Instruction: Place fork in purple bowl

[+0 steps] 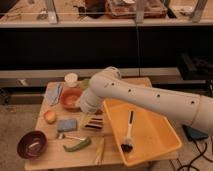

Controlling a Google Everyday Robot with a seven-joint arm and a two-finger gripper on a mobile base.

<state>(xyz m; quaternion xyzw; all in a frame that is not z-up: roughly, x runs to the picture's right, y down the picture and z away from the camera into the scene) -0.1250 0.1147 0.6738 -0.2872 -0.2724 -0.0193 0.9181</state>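
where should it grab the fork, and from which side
Mid-handle, straight down from above. The fork lies flat on the table, roughly left-right, with the blue sponge close behind and the green vegetable close in front, so a side approach looks crowded. The gripper is at the end of the arm, beside the orange bowl.

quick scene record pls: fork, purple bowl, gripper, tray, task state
fork: lying flat on the table, just in front of the sponge, right of the purple bowl
purple bowl: table's front-left corner, fork not in it
gripper: at the arm's end, above the table between the orange bowl and the tray, not at the fork
tray: yellow, right side, holds a brush
task state: fork not yet picked up
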